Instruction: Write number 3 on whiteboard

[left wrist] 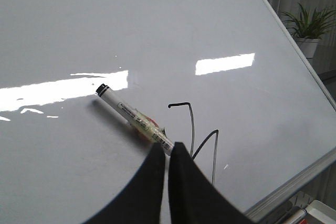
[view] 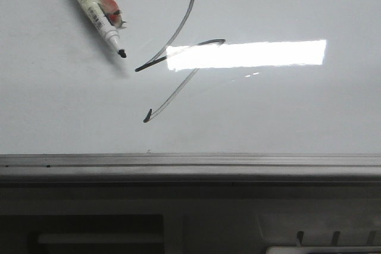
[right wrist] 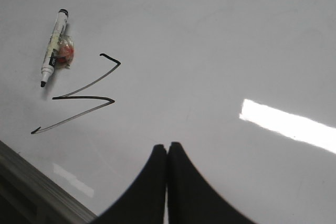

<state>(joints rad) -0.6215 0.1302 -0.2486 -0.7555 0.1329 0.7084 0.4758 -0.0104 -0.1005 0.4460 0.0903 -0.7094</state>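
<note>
You've got the thin black angular number 3 centre-left on the glossy pale whiteboard. White uncapped marker lies upper left, tip toward it. Left hand nearer; right hand too pressed together, empty.

Open board, one loose marker and a small wrapped thing in your way

Your only obstacles on the whiteboard are a small clear-and-red wrapped thing and, against it, the marker, lying flat and uncapped at the front view's upper left, its black tip pointing toward the number 3 and stopping just short of the upper strokes. The board to the right of the figure and the strip between its lowest stroke and the grey rail lie bare, so you can pass there freely. The rail runs raised along the near edge of the board. From the left wrist view, the left gripper has its fingers pressed together, right beside the marker's tip end; the right gripper, fingers likewise together, hangs over bare board, well apart from the marker.
</note>
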